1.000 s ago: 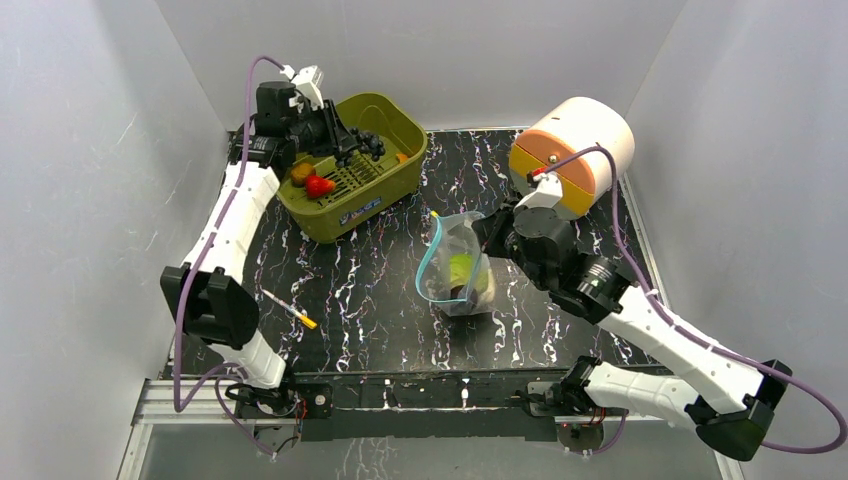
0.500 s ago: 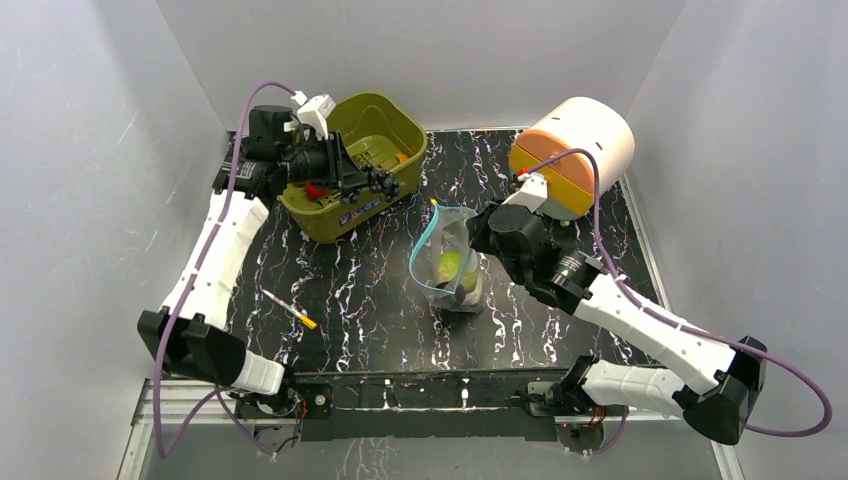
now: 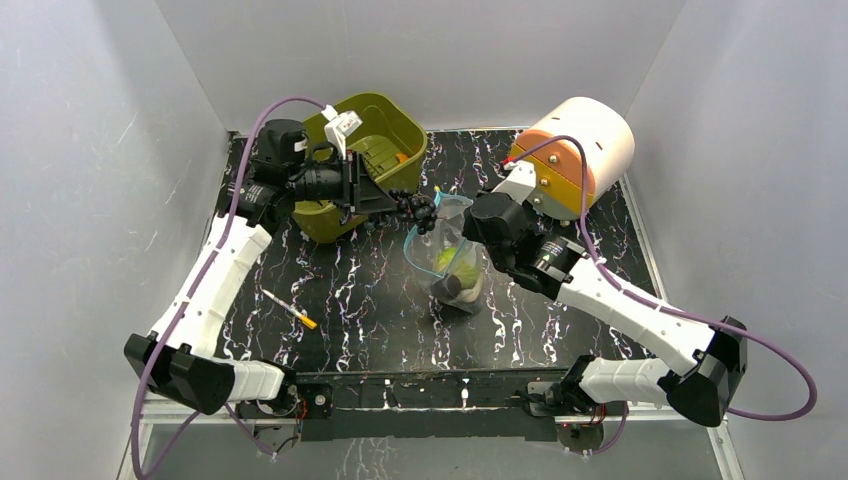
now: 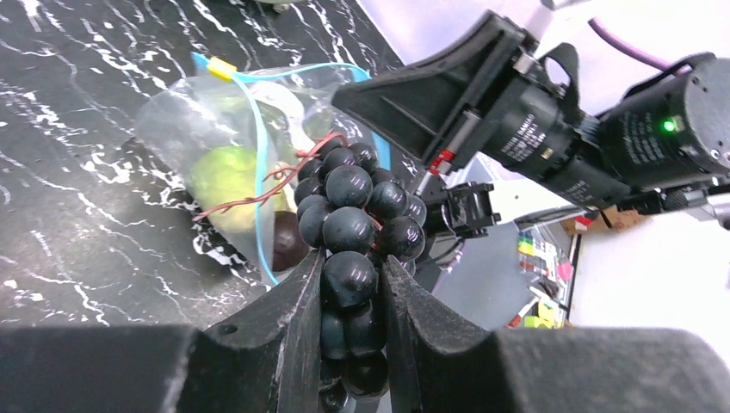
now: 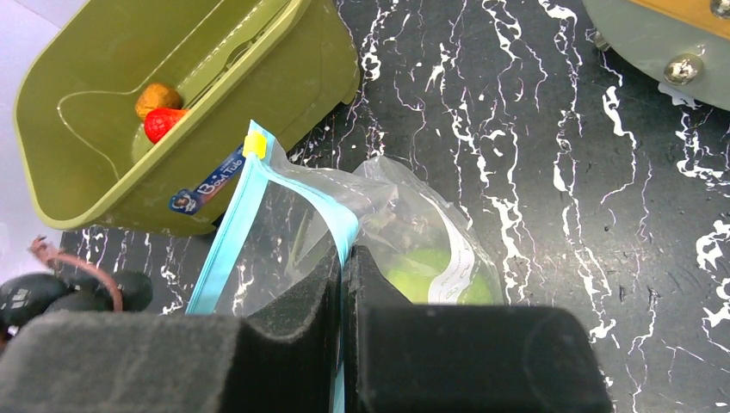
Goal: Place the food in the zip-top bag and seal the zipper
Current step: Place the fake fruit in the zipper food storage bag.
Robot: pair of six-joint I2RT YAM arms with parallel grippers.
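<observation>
The dark purple-black grape bunch (image 4: 349,232) is clamped between the fingers of the left pincer (image 4: 351,280), most of it sticking out past the tips. It hangs in the air right at the mouth of the clear floppy zip-top bag (image 3: 455,265), which stands about mid-counter, a little toward the near edge of the black white-veined counter (image 3: 350,290). The right pincer (image 5: 344,258) is pinched tight on the bag's lip at the blue-teal zipper strip (image 5: 228,228), holding the pouch upright with its mouth gaping toward the grapes. A round pale-green cabbage (image 4: 225,172) already sits inside, with something dark under it. I'd say the step in hand is loading the grapes. The next move calls for carrying the bunch over the opening, lowering it past the strip and only then letting go, since the slack mouth looks narrow for so lumpy a thing. A small red and an orange fruit (image 5: 157,112) wait in the olive-green plastic bin (image 5: 284,103) near the far left corner, so sealing looks some way off.
</observation>
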